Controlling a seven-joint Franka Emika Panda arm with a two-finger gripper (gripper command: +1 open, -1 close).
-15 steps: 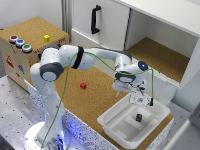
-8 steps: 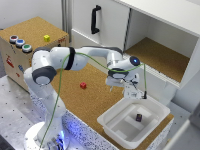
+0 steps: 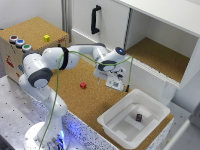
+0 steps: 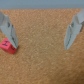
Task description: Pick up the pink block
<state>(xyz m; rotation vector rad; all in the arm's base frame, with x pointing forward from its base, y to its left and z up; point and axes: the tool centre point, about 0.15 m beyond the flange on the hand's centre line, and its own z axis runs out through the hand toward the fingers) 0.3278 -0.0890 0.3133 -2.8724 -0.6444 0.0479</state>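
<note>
From the exterior view's left, the pink block (image 3: pixel 83 85) is seen resting free on the cork surface (image 3: pixel 90 102). To its right, apart from it, the gripper (image 3: pixel 115 82) is held above with fingers (image 4: pixel 73 33) spread, presumably for straddling it.

Cork-topped counter (image 3: pixel 100 102), pink block (image 3: pixel 83 85) and white tray (image 3: pixel 112 119) seemingly resting on it

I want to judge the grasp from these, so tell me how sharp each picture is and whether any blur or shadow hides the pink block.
Exterior view: soft overall, evenly lit, pink block small but clear of shadow. Wrist view: blurred throughout, end effector fingers smeared, the block cut off at the frame edge.
</note>
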